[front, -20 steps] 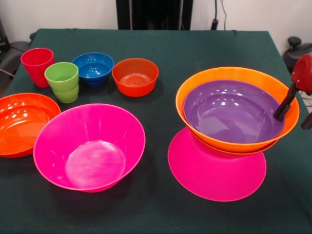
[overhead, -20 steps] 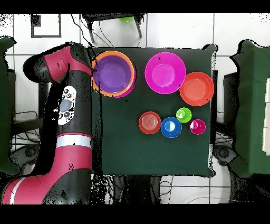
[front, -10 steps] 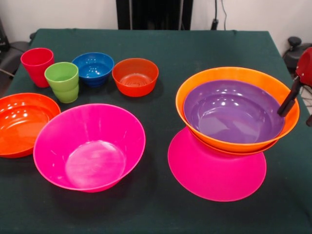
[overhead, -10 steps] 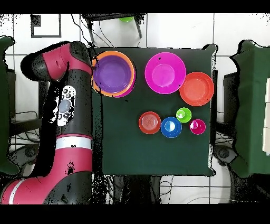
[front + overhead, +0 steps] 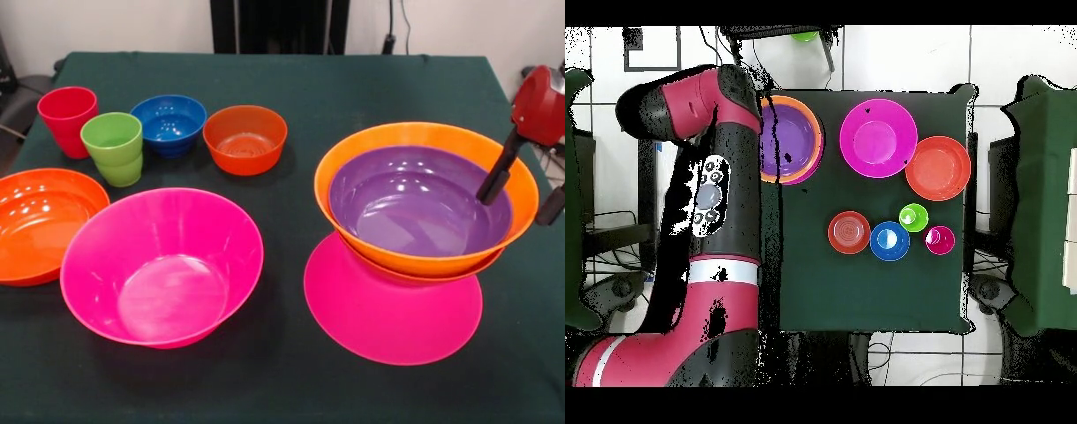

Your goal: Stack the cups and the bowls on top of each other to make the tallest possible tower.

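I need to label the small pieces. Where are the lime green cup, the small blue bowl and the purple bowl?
lime green cup [image 5: 112, 147], front view, outer wall.
small blue bowl [image 5: 169, 124], front view, inside.
purple bowl [image 5: 410, 205], front view, inner floor.

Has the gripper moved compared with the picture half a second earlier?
Yes. In the front view the gripper has moved left and up, so its finger now reaches further over the orange bowl's right rim.
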Controlling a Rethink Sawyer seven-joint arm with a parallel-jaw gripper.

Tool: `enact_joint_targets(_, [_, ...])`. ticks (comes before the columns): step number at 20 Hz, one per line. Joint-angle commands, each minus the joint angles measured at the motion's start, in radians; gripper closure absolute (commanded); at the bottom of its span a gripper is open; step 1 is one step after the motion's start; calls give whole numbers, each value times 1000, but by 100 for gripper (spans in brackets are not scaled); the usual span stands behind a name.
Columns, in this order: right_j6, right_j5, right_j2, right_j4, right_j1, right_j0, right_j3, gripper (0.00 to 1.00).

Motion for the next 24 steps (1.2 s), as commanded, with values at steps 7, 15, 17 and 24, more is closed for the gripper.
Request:
enact_joint_targets(7, [-217, 138, 121, -6, -132, -59, 159, 0])
enact_joint_targets(15, [-173, 133, 163, 21, -173, -70, 216, 0])
enact_joint_targets(17, [-178, 131, 166, 20, -189, -77, 236, 0])
enact_joint_targets(24, [-196, 65, 177, 9, -247, -115, 344, 0])
